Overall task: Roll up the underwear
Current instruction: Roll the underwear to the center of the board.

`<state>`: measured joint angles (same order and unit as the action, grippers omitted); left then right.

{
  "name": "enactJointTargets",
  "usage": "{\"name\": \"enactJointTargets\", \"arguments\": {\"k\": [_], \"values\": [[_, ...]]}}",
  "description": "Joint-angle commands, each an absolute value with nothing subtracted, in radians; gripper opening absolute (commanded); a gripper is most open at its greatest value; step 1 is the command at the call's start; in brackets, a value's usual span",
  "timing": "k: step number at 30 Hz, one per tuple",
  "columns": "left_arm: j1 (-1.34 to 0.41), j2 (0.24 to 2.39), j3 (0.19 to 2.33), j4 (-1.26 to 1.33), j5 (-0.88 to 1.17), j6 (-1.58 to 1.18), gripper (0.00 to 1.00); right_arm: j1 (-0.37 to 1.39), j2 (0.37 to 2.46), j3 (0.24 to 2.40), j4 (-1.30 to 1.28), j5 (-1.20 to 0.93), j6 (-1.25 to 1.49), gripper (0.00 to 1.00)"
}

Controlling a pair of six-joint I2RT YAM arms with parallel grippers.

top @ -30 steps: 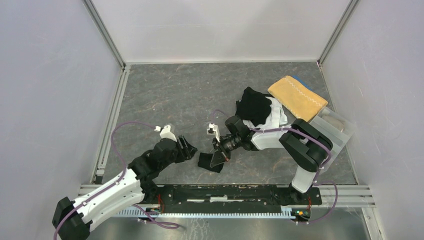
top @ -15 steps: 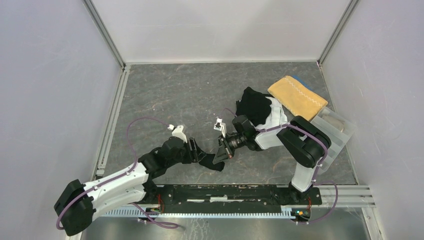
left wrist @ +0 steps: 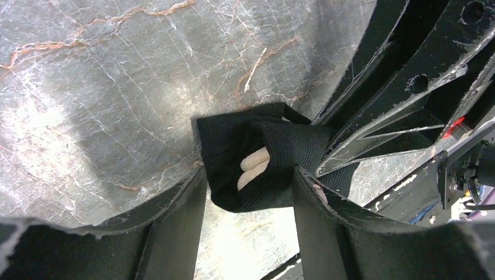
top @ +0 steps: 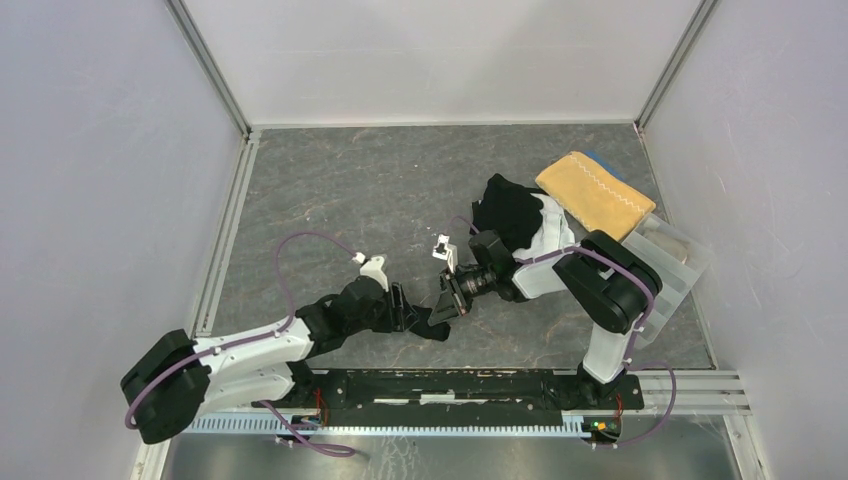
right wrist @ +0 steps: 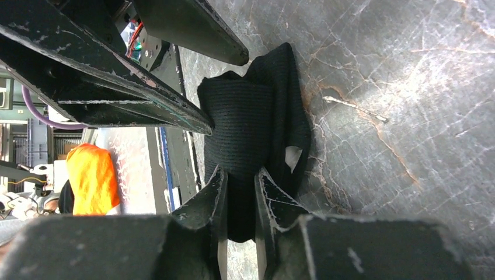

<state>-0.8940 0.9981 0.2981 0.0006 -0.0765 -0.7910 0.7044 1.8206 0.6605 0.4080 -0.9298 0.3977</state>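
A small black underwear (top: 432,328) lies bunched on the table near the front, between both grippers. My right gripper (top: 447,305) is shut on its edge; in the right wrist view the gripper (right wrist: 240,177) pinches the black cloth (right wrist: 245,119). My left gripper (top: 408,312) is open, with its fingers either side of the garment. In the left wrist view the gripper (left wrist: 248,175) straddles the black underwear (left wrist: 230,140), which shows a white label (left wrist: 254,166). A pile of black underwear (top: 508,212) and white underwear (top: 556,236) lies at the back right.
A mustard-yellow towel (top: 597,192) lies at the back right, partly over a clear plastic tray (top: 672,262). The enclosure's white walls close in the grey stone-patterned table (top: 350,190). The arm mounting rail (top: 450,385) runs along the near edge.
My left arm has reached right until its open fingers straddle the black underwear. My right gripper, holding the cloth, has shifted slightly right and back.
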Motion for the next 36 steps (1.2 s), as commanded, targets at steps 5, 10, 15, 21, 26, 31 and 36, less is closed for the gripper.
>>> {"name": "enactJointTargets", "arguments": {"k": [5, 10, 15, 21, 26, 31, 36], "values": [[-0.906, 1.075, 0.31, 0.039, -0.143, -0.743, 0.56, 0.702, 1.788, 0.63, 0.193, -0.713, 0.27, 0.33], [-0.914, 1.113, 0.309, 0.038, -0.154, -0.731, 0.5, 0.703, 1.72, 0.671, 0.103, -0.656, 0.212, 0.53], [-0.92, 1.126, 0.302, 0.053, -0.151, -0.726, 0.47, 0.705, 1.698, 0.74, 0.033, -0.632, 0.141, 0.68], [-0.926, 1.124, 0.291, 0.069, -0.15, -0.721, 0.45, 0.72, 1.742, 0.825, -0.062, -0.645, 0.064, 0.81], [-0.929, 1.135, 0.288, 0.079, -0.153, -0.717, 0.43, 0.749, 1.729, 0.85, -0.118, -0.631, 0.011, 0.86], [-0.929, 1.149, 0.293, 0.08, -0.159, -0.716, 0.42, 0.763, 1.67, 0.901, -0.226, -0.561, -0.048, 0.87], [-0.93, 1.15, 0.293, 0.08, -0.167, -0.721, 0.42, 0.763, 1.622, 0.95, -0.307, -0.517, -0.097, 0.88]]}}
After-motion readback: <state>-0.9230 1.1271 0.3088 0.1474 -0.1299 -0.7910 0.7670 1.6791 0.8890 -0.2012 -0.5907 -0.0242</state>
